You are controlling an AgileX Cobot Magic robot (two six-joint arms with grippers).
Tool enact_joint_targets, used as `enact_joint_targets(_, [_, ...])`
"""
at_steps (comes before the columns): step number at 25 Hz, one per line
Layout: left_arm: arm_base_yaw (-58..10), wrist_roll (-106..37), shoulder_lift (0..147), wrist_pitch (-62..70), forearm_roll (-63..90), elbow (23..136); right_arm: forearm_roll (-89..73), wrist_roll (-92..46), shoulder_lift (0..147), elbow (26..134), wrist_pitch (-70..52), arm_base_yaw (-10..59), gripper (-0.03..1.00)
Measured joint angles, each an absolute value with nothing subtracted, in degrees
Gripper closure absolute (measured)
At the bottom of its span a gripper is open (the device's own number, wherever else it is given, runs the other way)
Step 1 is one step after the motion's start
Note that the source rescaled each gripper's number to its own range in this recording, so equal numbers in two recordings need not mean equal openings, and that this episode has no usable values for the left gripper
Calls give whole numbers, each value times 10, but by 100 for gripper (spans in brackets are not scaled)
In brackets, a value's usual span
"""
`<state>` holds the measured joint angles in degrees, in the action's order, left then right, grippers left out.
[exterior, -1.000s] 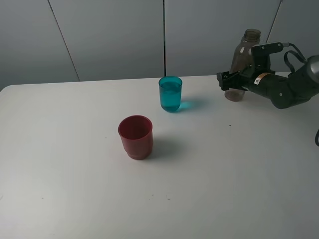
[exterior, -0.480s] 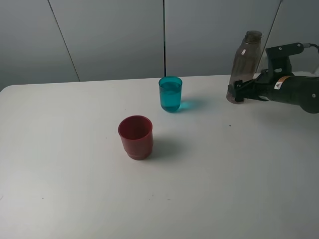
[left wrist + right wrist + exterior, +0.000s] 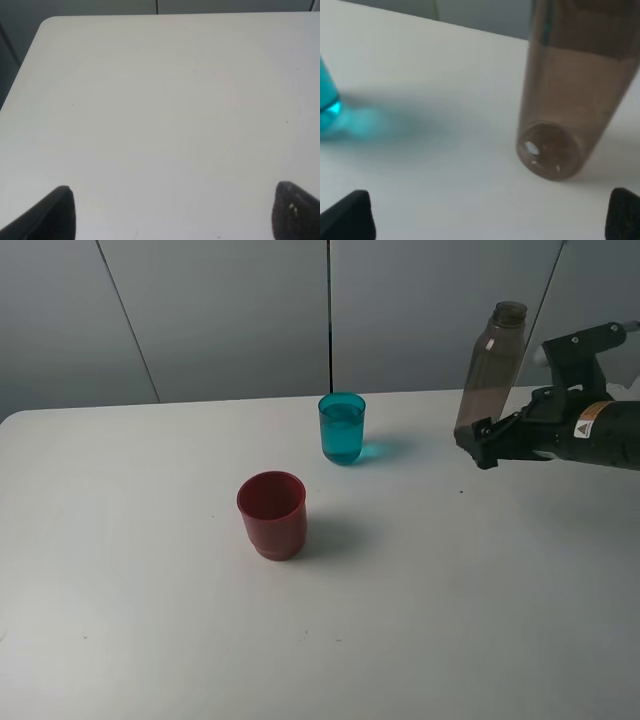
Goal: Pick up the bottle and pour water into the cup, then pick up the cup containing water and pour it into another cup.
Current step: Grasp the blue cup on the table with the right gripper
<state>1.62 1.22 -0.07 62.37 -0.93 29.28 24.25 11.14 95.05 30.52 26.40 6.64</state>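
The bottle [image 3: 490, 370] is standing upright at the far right of the table, its round base showing to the right wrist camera. That gripper is hanging spread wide just in front of the bottle's base, gripping nothing. With nothing bracing it, the bottle is standing steady on its base, but a nudge from the open fingers could topple it. If it goes down it may roll toward the table edge, and the uncapped neck could let out any water left inside; how much is left I cannot tell.

Further out, the teal cup [image 3: 342, 428] is standing upright with water in it, well apart from the bottle. Beyond it, the red cup [image 3: 272, 515] is waiting upright and apparently empty. The left gripper [image 3: 175, 217] is hovering wide open over bare tabletop, holding nothing. The table [image 3: 150, 620] is plain white and matte, showing only a few specks. Behind it, grey wall panels [image 3: 220, 320] are closing off the room.
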Motion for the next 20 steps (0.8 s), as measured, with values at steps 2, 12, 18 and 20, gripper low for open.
enact_joint_targets(2, [16, 12, -1, 624, -9, 293, 254, 117, 952, 305, 278, 88, -3])
enact_joint_targets(12, [16, 12, -1, 624, -9, 293, 281, 120, 1044, 329, 409, 128, -3])
enact_joint_targets(18, [16, 12, -1, 624, -9, 293, 295, 120, 1091, 367, 414, 147, -3])
enact_joint_targets(20, [16, 12, -1, 624, -9, 293, 295, 116, 1106, 382, 414, 156, -3])
